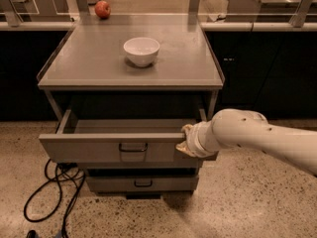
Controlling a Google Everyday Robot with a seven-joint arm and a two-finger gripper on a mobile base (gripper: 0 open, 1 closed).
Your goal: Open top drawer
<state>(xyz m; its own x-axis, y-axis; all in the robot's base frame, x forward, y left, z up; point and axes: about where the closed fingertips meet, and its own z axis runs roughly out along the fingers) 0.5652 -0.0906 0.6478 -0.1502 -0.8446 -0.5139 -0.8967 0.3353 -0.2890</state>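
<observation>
Nearest, at seven o'clock, a thin black cable (pixel 47 195) is lying in loops on the speckled stone floor (pixel 247 207). Just beyond it, at six o'clock, a narrower grey metal lower drawer (pixel 163 184) is showing its front at the cabinet's foot. Over that, the wide grey metal top drawer (pixel 84 150) is standing pulled out toward the camera. Its grey tray interior is showing behind the front, and its small dark loop handle (pixel 132 147) is sitting at the centre. The cream-coloured tool (pixel 184 140) is resting against the right end of that drawer front, at three o'clock from the handle. The rounded white robot arm (pixel 247 133) is reaching in from four o'clock. Whether the tool is open or closed cannot be told. Farther back, the flat grey metal worktop (pixel 89 63) is carrying a round white ceramic bowl (pixel 141 50) near its middle. Farthest, at eleven o'clock, a red apple (pixel 102 9) is sitting at or just behind the worktop's far edge.
</observation>
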